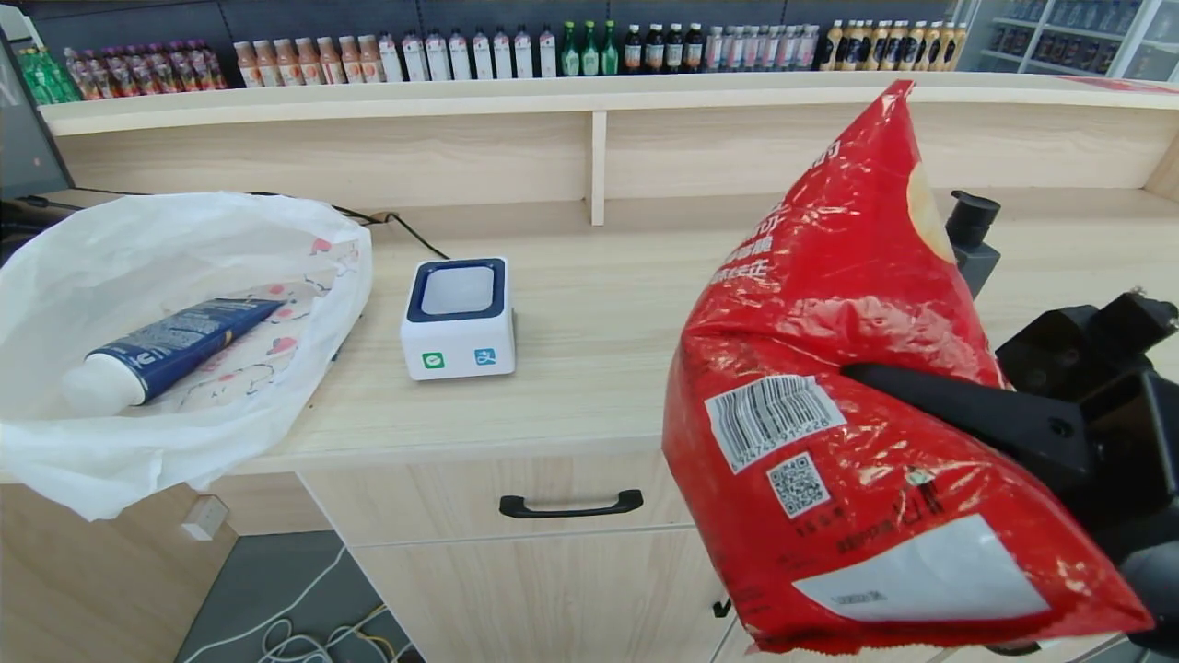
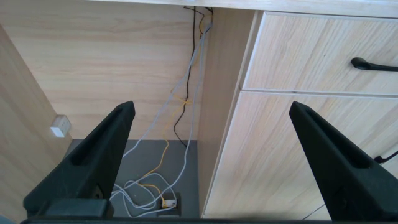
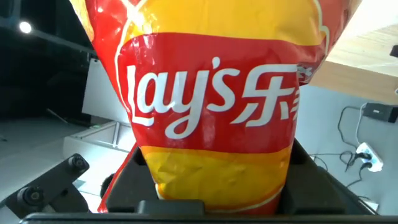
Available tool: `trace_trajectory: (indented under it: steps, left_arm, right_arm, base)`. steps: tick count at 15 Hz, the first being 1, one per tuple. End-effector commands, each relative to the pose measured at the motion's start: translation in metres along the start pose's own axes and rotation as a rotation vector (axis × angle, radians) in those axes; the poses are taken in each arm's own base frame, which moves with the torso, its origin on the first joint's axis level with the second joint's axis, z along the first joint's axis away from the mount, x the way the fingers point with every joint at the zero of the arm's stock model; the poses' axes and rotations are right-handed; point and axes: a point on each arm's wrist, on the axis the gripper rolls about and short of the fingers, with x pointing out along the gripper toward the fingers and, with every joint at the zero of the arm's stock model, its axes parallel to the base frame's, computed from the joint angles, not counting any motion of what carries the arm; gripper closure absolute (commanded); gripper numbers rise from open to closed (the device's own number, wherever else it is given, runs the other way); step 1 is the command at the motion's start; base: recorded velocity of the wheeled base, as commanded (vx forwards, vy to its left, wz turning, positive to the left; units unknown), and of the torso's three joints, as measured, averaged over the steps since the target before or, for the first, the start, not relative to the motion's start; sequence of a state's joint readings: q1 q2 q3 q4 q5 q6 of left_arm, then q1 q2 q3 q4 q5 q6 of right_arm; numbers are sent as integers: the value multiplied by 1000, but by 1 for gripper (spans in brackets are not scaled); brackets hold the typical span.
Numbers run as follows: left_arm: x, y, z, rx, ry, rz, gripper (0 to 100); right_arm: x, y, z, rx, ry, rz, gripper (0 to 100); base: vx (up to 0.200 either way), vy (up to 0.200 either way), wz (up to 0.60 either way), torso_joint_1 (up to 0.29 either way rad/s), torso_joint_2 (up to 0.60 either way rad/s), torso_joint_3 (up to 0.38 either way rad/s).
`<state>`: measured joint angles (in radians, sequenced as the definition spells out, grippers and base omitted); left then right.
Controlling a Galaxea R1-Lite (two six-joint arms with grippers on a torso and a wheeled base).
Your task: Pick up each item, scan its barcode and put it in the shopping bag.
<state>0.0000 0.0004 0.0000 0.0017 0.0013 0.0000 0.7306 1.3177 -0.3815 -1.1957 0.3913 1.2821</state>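
Now, your R gripper point(image 1: 875, 378) was clamped on the red chip bag point(image 1: 829, 304), held up in the air right of the scanner point(image 1: 458, 316), well apart from it, barcode point(image 1: 772, 416) facing the head cam. L gripper point(image 2: 208, 155) was spread wide w/ nothing in it, low by the drawer fronts point(image 2: 323, 56). Shopping bag point(image 1: 55, 276) lay on the counter point(image 1: 599, 368) left of the scanner, blue tube point(image 1: 175, 345) inside.

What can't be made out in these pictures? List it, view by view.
Right gripper: head view, far finger behind the chip bag.
Chip bag: right wrist view, top and bottom cut by the edges.
Black object: head view, mostly behind the chip bag; unidentifiable.
Shopping bag: head view, left side cut off by the edge.
Tube: head view, print too small to read.
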Motion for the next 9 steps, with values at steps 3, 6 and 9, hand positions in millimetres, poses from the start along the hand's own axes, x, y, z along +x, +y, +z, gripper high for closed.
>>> trace_trajectory:
  steps: [3, 6, 9]
  left_arm:
    - [0, 0, 0, 0, -1, 0, 0]
    - [0, 0, 0, 0, -1, 0, 0]
    - [0, 0, 0, 0, -1, 0, 0]
  right_arm:
    - [10, 2, 5, -161, 8, 13, 100]
    - [11, -2, 5, -363, 38, -58, 100]
    - [2, 9, 4, -564, 94, -124, 100]
  base:
    - [0, 0, 0, 0, 0, 0]
    - [0, 0, 0, 0, 0, 0]
    - [0, 0, 0, 0, 0, 0]
